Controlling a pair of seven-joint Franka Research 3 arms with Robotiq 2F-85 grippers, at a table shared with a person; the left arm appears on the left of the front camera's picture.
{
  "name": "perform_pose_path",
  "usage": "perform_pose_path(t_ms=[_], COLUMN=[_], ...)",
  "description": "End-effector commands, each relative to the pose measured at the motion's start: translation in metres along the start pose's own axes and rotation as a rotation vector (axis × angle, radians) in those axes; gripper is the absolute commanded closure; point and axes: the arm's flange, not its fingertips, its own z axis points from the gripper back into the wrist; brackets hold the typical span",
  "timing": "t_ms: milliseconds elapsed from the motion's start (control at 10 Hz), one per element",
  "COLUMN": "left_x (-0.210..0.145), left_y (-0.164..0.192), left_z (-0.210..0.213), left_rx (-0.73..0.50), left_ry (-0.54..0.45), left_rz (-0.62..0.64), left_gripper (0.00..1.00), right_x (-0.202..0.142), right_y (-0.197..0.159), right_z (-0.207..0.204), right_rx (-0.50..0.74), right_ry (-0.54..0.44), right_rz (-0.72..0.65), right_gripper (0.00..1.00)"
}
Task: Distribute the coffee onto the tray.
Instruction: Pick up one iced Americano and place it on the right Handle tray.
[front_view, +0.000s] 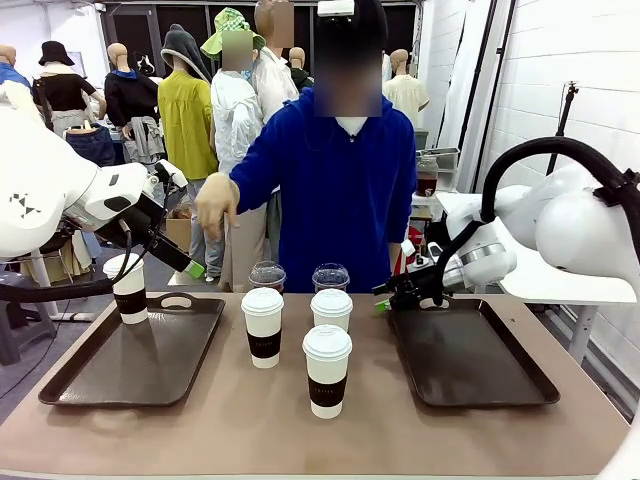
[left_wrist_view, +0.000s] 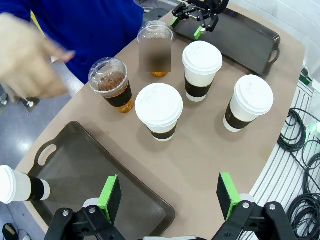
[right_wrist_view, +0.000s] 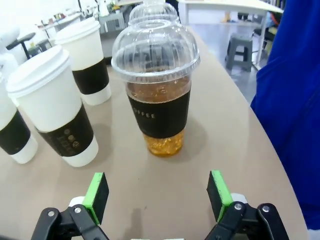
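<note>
Three white lidded coffee cups with brown sleeves (front_view: 263, 327) (front_view: 331, 310) (front_view: 327, 370) stand mid-table, and two clear iced coffees (front_view: 267, 275) (front_view: 330, 277) stand behind them. Another white cup (front_view: 128, 288) stands on the left tray (front_view: 90, 375). My left gripper (front_view: 190, 265) hovers open beside that cup, and in its own view the left gripper (left_wrist_view: 169, 197) holds nothing. My right gripper (front_view: 388, 297) is open at the right tray's (front_view: 480, 385) far left corner. It faces an iced coffee (right_wrist_view: 157, 95), which stands just ahead of the right gripper (right_wrist_view: 157, 192), apart from the pads.
A person in a blue top stands at the far side with a hand (front_view: 215, 205) raised over the table's far left. The sleeve (right_wrist_view: 295, 100) is close on the right in the right wrist view. White cups (right_wrist_view: 55, 107) (right_wrist_view: 85, 60) stand left of the iced coffee.
</note>
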Motion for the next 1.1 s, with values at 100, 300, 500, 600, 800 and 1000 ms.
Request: perform_pose_path(t_ms=[100,300,500,600,800,1000], left_x=[-0.001,-0.001,-0.001,-0.001,-0.001,-0.001], left_y=[0.001,0.001,0.001,0.001,0.001,0.001], left_z=[0.001,0.001,0.001,0.001,0.001,0.001], left_rx=[-0.004,-0.004,-0.004,-0.004,-0.004,-0.004], left_ry=[-0.004,-0.004,-0.004,-0.004,-0.004,-0.004], left_rz=[0.003,0.003,0.003,0.003,0.003,0.003], left_gripper=[0.00,0.00,0.00,0.00,0.00,0.00], right_x=[-0.002,-0.001,0.002,0.004,0.003,0.005], right_y=[-0.012,-0.015,-0.020,-0.020,-0.018,-0.017], right_z=[-0.024,-0.038,-0.051,-0.054,-0.060,-0.067], right_rx=[0.008,0.041,0.081,0.087,0.116,0.120], right_ry=[-0.071,-0.105,-0.139,-0.137,-0.138,-0.131], right_rz=[0.041,0.037,0.020,0.014,0.002,0.009], right_gripper=[0.00,0.00,0.00,0.00,0.00,0.00])
